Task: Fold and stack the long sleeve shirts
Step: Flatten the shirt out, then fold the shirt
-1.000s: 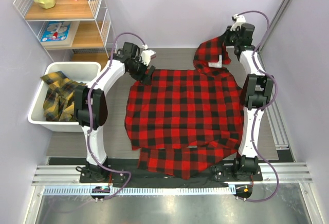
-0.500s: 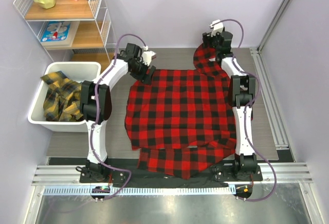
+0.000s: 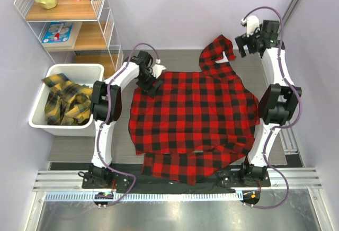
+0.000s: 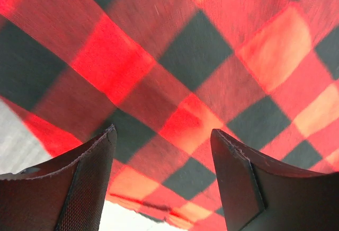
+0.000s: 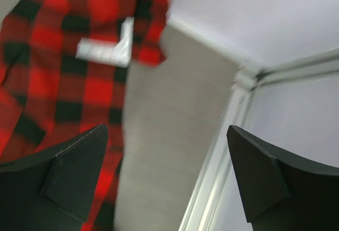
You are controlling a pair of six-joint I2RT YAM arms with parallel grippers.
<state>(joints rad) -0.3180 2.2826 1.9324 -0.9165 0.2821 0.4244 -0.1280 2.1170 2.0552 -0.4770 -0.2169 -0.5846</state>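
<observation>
A red-and-black long sleeve shirt (image 3: 190, 109) lies spread flat in the middle of the table, its near hem hanging over the front edge. One sleeve (image 3: 216, 56) curls toward the back right and shows a white patch (image 5: 106, 48). My left gripper (image 3: 154, 86) hovers open over the shirt's back left corner. In the left wrist view checked cloth (image 4: 201, 56) fills the frame, with nothing between the left gripper's (image 4: 163, 131) jaws. My right gripper (image 3: 248, 45) hangs wide open to the right of the sleeve (image 5: 63, 72); the right gripper (image 5: 167, 129) is over bare table and holds nothing. Yellow-and-black shirts (image 3: 61, 101) lie crumpled in a bin.
The white bin (image 3: 39, 112) stands at the table's left edge. A wire shelf (image 3: 63, 14) with a yellow jug and small items stands behind it. A metal frame rail (image 5: 222, 178) and the wall run close along the right gripper's side.
The right gripper opened, let go of the sleeve and swung up and to the right. The sleeve dropped onto the table at the back. The left gripper moved down toward the shirt.
</observation>
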